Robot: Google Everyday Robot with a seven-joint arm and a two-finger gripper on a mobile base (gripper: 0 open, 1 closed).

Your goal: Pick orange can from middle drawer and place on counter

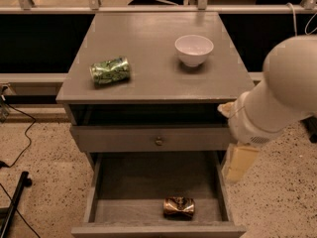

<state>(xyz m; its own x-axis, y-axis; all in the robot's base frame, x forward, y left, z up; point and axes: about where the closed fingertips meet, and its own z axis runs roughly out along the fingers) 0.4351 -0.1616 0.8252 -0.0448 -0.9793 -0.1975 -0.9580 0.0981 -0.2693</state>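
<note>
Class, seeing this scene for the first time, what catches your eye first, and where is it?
The big white arm fills the right side, its gripper hanging beside the open middle drawer. A dented orange can lies at the drawer's front; on the counter sit a green can, left, and a white bowl, right.

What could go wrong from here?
The gripper hangs outside the middle drawer's right wall and could clip that wall moving in. The orange can lies dented, close to the front wall, so a grasp may slip. Placement could bump the green can or white bowl on the counter.
</note>
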